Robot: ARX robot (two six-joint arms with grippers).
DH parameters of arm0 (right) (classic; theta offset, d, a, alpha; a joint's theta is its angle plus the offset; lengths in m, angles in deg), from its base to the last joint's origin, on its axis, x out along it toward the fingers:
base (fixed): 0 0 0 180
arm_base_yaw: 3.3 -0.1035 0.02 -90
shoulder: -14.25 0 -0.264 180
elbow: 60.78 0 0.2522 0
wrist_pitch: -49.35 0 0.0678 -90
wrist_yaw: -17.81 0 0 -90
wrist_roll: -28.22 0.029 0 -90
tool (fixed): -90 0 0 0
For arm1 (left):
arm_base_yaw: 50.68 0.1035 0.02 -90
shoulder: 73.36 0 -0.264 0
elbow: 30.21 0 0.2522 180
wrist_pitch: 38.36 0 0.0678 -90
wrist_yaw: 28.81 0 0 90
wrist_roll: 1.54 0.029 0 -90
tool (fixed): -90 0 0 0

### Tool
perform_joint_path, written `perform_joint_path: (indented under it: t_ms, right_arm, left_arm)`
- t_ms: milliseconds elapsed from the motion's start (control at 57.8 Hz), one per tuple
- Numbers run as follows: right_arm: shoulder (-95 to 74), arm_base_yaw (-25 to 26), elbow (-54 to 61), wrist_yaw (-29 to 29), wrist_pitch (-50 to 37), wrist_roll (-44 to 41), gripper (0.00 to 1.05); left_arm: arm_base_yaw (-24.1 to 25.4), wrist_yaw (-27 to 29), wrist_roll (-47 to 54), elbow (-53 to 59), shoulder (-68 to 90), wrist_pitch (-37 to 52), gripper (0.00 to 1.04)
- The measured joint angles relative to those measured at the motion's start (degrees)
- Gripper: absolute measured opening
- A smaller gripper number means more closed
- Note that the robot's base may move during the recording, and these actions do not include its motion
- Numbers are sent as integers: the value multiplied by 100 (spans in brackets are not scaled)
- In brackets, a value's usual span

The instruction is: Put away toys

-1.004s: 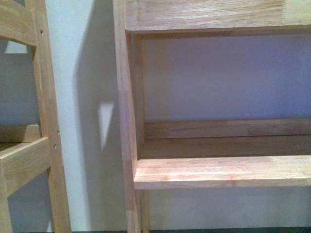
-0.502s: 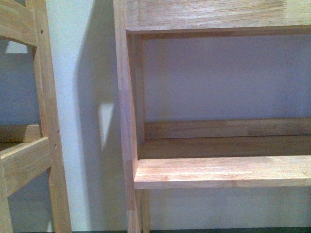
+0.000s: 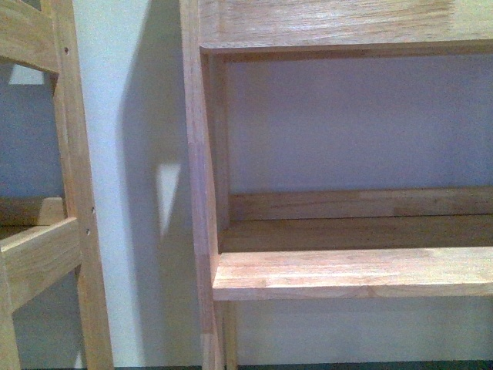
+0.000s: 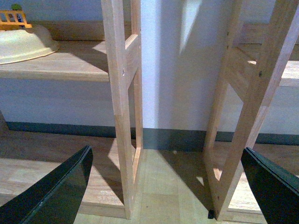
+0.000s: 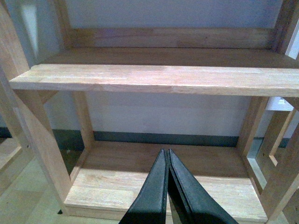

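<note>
The orange-yellow plush toy shows in none of the three views, so its place cannot be told; neither arm carries it.

The left gripper [image 4: 168, 186] has its two dark fingers [image 4: 56, 191] spread wide, with nothing between them. It faces the bare gap between two light wooden shelving units, the left wooden shelf unit's upright [image 4: 119, 107] on one side and the right wooden shelf unit's slanted frame [image 4: 247, 107] on the other. This wide spread suits a soft, bulky thing, probably in readiness for a grasp.

The right gripper [image 5: 167, 161] has its black fingers pressed together, tips touching and pinching nothing. It points at the lower board of the right unit, below the pale middle wooden shelf [image 5: 154, 77]; both boards look bare, likely candidates for stowing.

On the left unit's shelf rests a cream upturned bowl-like dish [image 4: 23, 42], with a small orange-yellow rack [image 4: 13, 18] just behind it. The uprights would hinder any sideways sweep. The front view shows only shelf frames and white wall [image 3: 131, 116].
</note>
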Motion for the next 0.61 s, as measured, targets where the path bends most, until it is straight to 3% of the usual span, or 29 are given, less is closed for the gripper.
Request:
perform_joint_path:
  t_ms: [606]
  right_arm:
    - [358,4,358,-9,-50,0,7]
  left_arm:
    - [2,0,0,0,0,0,98]
